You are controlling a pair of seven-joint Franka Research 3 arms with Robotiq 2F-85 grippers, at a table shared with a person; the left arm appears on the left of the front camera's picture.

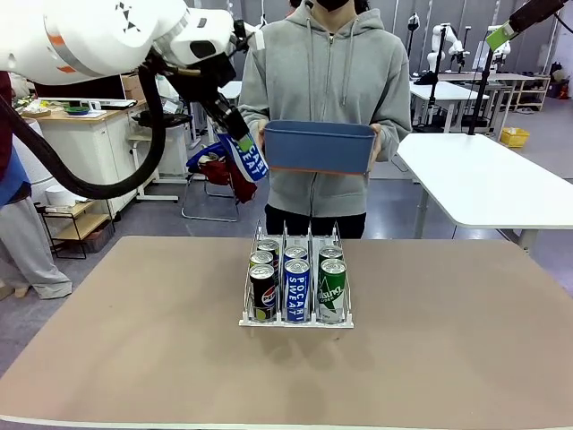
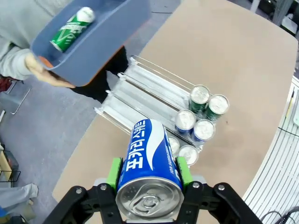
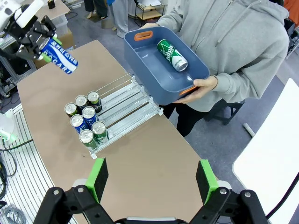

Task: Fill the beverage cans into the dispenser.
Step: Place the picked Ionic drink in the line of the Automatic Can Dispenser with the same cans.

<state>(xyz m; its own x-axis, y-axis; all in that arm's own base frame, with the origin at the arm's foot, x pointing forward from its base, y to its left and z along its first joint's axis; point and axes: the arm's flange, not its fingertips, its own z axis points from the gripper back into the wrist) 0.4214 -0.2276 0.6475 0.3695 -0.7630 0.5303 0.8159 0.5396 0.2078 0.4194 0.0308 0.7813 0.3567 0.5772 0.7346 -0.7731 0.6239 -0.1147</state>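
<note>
Cans [image 1: 295, 254] stand two or three deep at the near end of the white wire dispenser [image 1: 295, 323] at mid-table. In the front row a black Pepsi can [image 1: 262, 291] is on the left, a blue "POCARI SWEAT" can [image 1: 296, 288] in the middle and a green can [image 1: 332, 289] on the right. Above the rack's far left, the left gripper [image 1: 238, 136] is clamped on another Pocari Sweat can [image 1: 249, 163], which carries Korean lettering. The right gripper [image 3: 152, 182] has its fingers wide apart and holds nothing. Beyond the table, a person's hand [image 3: 203, 86] holds a blue bin [image 1: 319, 148] with a second green can [image 3: 172, 55] lying inside.

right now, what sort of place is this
Probably a lab or workshop rather than a home: plain white worktables stand behind the person, a cluttered bench sits off to one side, and the floor is bare grey.
</note>
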